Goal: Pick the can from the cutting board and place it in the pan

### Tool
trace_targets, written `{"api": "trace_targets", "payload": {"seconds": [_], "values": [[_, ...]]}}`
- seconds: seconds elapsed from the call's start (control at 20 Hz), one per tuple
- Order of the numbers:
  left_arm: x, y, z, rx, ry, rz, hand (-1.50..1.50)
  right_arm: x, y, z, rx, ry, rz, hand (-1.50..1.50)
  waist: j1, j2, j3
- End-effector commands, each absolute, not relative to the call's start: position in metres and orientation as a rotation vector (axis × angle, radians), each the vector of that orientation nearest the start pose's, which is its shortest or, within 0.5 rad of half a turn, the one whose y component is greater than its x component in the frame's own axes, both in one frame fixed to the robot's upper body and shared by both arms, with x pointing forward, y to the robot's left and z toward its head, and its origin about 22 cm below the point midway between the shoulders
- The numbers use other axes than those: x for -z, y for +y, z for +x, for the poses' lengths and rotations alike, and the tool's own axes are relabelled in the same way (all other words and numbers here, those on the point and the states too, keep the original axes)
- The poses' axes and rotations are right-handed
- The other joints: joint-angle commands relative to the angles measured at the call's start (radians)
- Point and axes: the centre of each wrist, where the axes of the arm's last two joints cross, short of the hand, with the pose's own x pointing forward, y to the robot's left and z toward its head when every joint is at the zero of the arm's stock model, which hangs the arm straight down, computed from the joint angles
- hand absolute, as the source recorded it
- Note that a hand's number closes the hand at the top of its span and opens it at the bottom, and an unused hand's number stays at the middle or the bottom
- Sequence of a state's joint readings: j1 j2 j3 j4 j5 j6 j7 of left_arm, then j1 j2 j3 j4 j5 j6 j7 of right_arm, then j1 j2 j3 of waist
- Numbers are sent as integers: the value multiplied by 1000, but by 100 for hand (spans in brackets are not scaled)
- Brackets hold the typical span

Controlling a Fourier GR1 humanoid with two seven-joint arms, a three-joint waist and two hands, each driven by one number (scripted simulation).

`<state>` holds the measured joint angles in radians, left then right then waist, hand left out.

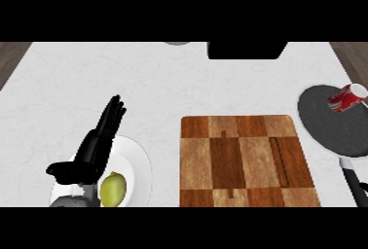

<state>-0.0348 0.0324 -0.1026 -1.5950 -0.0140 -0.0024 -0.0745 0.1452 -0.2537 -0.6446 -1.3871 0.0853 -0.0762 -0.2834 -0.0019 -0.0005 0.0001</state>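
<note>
At the lower left of the frame, the left hand (90,155) reaches up from the bottom edge over a white round plate (138,168), its black fingers (113,114) straight and held together, pointing toward the upper part of the frame and holding nothing. A yellow-green, rounded fruit (114,189) lies on the plate just beside the wrist.

At lower centre lies the cutting board (244,160), a rectangle of wood in a checker of dark and light brown blocks with visible grain; nothing rests on it.

At the right edge sits the pan (334,129), a dark grey, flat, round shape with a speckled matte face; its black handle (352,180) runs down toward the lower right corner. The can (347,98) stands upright at the pan's upper right rim, red with white markings, a short cylinder whose long axis runs diagonally in the frame, its pale top toward the upper right.

All of this rests on a white, faintly mottled surface (179,82). At the top centre, a black rectangular block (247,50) meets the frame's upper edge.
</note>
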Motion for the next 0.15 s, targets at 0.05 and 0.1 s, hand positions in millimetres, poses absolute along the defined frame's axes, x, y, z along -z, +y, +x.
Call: {"api": "trace_targets", "payload": {"seconds": [0.05, 0.1], "values": [[-2, 206, 244, 128, -1689, -55, 0, 8, -442, 144, 192, -1492, -990, -150, 0, 0, 0], [-17, 194, 247, 122, -1687, -44, 0, 21, -444, 151, 170, -1474, -997, -150, 2, 0, 0]]}}
